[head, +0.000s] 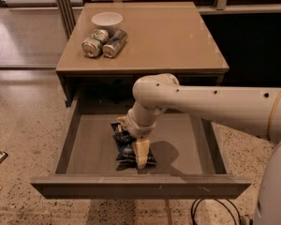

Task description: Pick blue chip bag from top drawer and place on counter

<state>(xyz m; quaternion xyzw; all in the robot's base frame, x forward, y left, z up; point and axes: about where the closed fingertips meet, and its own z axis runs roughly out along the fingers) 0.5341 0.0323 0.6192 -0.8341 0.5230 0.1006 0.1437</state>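
Wide grey-brown top drawer (86, 149) open; cream two-finger gripper (132, 140) inside, jaws spread astride crinkly navy blue chip bag (125, 150) on its floor.

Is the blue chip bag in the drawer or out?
In. The blue chip bag lies on the top drawer floor, the hand down at it.

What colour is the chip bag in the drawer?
Crinkly snack bag: dark navy, pale print, camera view; gripper over it.
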